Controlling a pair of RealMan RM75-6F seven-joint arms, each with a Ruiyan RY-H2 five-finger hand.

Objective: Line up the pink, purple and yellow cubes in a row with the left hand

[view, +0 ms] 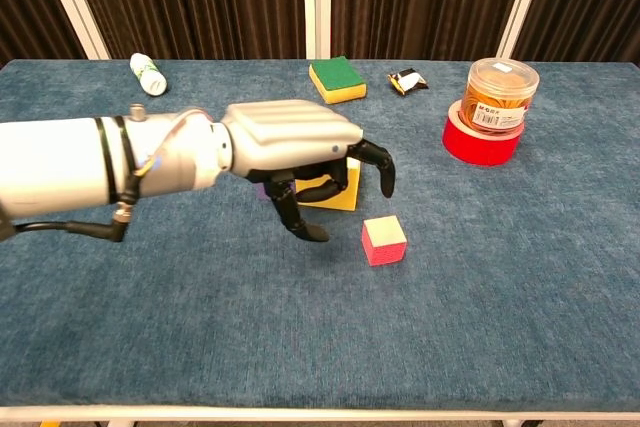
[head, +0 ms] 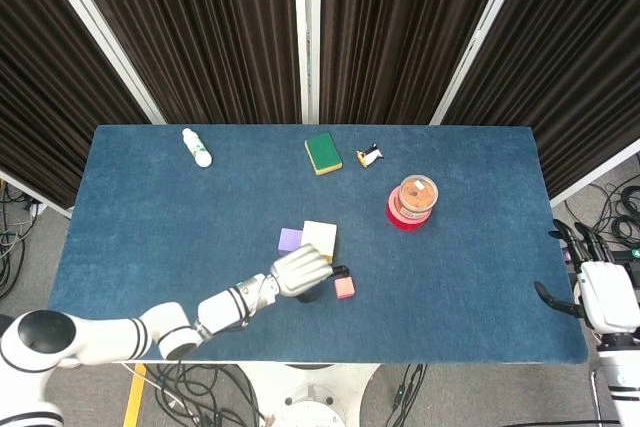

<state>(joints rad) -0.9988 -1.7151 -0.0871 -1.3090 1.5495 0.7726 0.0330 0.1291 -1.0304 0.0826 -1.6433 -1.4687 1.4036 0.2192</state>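
The small pink cube (head: 345,288) (view: 384,239) lies alone near the table's front middle. Just behind it stand the larger yellow cube (head: 320,238) (view: 340,190) and the purple cube (head: 290,240), side by side and touching; in the chest view the purple cube is almost wholly hidden behind my hand. My left hand (head: 300,273) (view: 295,147) hovers just left of the pink cube, fingers spread and curved downward, holding nothing. One fingertip (view: 387,173) hangs just behind the pink cube without touching it. My right hand (head: 603,297) stays off the table's right edge.
A green sponge (head: 323,153) (view: 337,79) and a small penguin figure (head: 370,156) (view: 407,80) lie at the back. A jar on a red tape roll (head: 412,203) (view: 492,112) stands at the right. A white bottle (head: 196,147) (view: 147,73) lies at the back left.
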